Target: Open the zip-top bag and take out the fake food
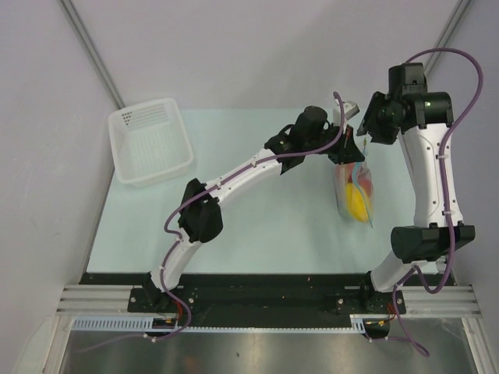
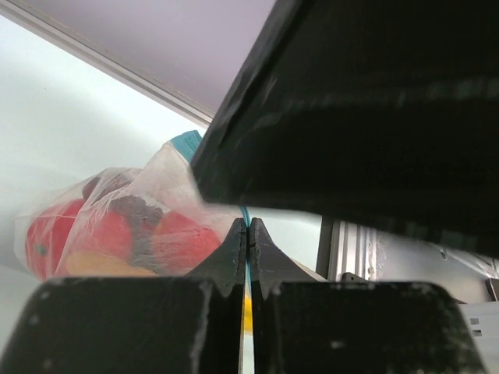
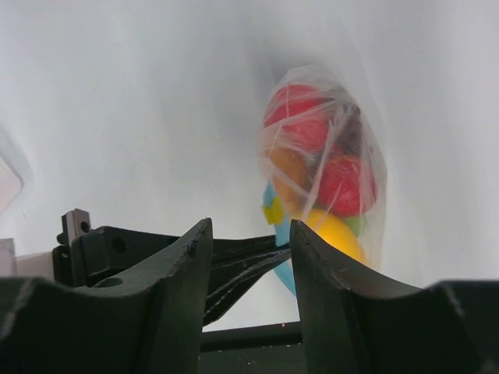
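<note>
Pale mint surface [image 1: 265,234], grey walls behind.

Overhead view: white perforated plastic basket [image 1: 148,142] sits at the far left, well apart from the work. Small clear crinkly zip-top bag [image 1: 355,191] hangs right of centre, its top under my left fingers [image 1: 345,154]. My right fingers [image 1: 362,131] are just beyond that. Plastic toy food [image 1: 356,204] is inside the bag, the yellow piece plainest.

Left wrist view: left fingers [image 2: 247,245] are pressed together, with a thin line of the teal zip strip [image 2: 185,145] running into the seam, so the bag's edge is pinched. Red fruits and dark grapes show through the plastic [image 2: 117,226].

Right wrist view: right fingers are spread apart with nothing held. The bag [image 3: 327,171] is beyond them, with red, orange and yellow pieces inside.

Judgement: no view shows the mouth parted. Opening has barely begun, and all the removal is left.
</note>
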{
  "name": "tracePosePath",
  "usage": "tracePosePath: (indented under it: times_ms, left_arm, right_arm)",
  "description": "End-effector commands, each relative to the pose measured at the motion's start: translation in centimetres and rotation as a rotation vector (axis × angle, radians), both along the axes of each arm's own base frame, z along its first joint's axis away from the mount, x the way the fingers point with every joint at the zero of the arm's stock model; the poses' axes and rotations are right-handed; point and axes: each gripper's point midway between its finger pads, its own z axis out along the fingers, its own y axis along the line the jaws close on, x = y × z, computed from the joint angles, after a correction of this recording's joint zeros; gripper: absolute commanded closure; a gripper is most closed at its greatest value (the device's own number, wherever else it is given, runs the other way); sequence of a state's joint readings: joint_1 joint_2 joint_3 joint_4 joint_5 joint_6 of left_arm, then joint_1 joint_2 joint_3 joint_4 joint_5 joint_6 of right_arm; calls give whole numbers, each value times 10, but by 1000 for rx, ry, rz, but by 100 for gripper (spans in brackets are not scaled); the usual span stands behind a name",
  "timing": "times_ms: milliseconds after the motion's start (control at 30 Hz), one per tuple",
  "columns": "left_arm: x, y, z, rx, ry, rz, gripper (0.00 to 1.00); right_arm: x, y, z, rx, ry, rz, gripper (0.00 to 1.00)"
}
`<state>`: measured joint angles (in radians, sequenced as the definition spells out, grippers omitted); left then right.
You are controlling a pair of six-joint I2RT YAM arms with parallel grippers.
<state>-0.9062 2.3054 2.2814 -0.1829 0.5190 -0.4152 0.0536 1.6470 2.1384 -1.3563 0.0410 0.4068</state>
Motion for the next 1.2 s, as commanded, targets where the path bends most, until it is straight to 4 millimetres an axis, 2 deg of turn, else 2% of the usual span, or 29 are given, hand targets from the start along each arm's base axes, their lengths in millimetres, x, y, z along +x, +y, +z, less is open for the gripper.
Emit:
tracePosePath:
  times_ms: [0,100,167,333,500,600,733,1167]
  left_arm:
    - [-14,2,33,-50,-67,-43,100]
    - [-17,1,35,-50,-73,-45,100]
    - [-17,1,36,-51,-76,-42,100]
    - [-19,1,36,-45,-80,-43,100]
    - [-22,0,35,-40,-82,-44,100]
    - [-23,0,36,-43,-83,-45,100]
    - [-24,0,38,-44,-84,-45,100]
    - [-26,-1,36,-43,-84,-52,100]
  right_arm:
    - [-29,4,-12,-76,129,40,54]
    - [-29,4,-18,-96,146,42,57]
    - [-29,3,-19,-113,147,41,64]
    - [-30,-7,-17,-164,142,6,64]
    - [-31,-9,-23,-182,163,3,64]
    - [-32,-10,-28,-191,180,0,66]
    - [-33,-11,-32,-201,194,-1,74]
    - [-40,-15,-42,-221,232,-4,80]
